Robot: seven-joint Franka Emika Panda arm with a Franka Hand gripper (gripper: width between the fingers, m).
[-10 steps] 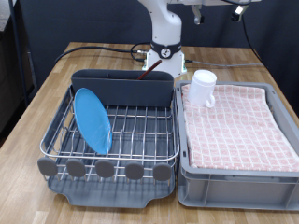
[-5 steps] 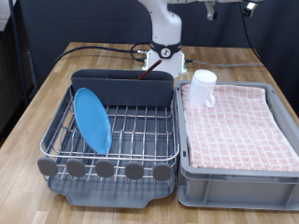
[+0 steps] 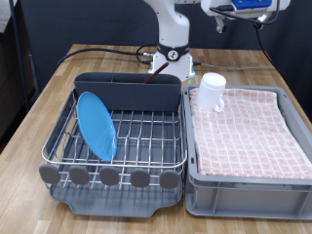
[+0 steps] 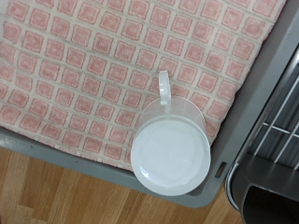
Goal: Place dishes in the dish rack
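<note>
Exterior view: the arm's hand sits high at the top right, its fingers (image 3: 220,26) hanging well above the mug (image 3: 212,93); they show spread well apart, so the gripper is fully open.

Wrist view: no fingers show in it at all; the camera looks straight down onto the mug's closed base, handle pointing away from the crate's corner and towards the middle of the cloth.

Mug position: upside down on the pink checked cloth (image 3: 249,125), in the corner of the grey crate (image 3: 244,193) nearest the rack, close to the crate's rim.

Plate: the blue plate (image 3: 97,125) already stands on edge in the wire dish rack (image 3: 117,146), on the exterior view's left side.

Spoon: a thin reddish thing (image 3: 151,78) pokes up at the utensil caddy (image 3: 127,92), probably the wooden spoon, though it is too small to be sure.

Table: wooden table (image 3: 39,107) carries both rack and crate side by side.

Risk, tipping: the mug stands on soft cloth, so a glancing touch on its base or handle could topple it, I'd say.

Risk, clearance: with the crate wall so close, one finger might catch the rim of the crate on a descent.

Risk, slipping: a smooth round wall gives little purchase; an off-centre pinch may let it twist or slide.
</note>
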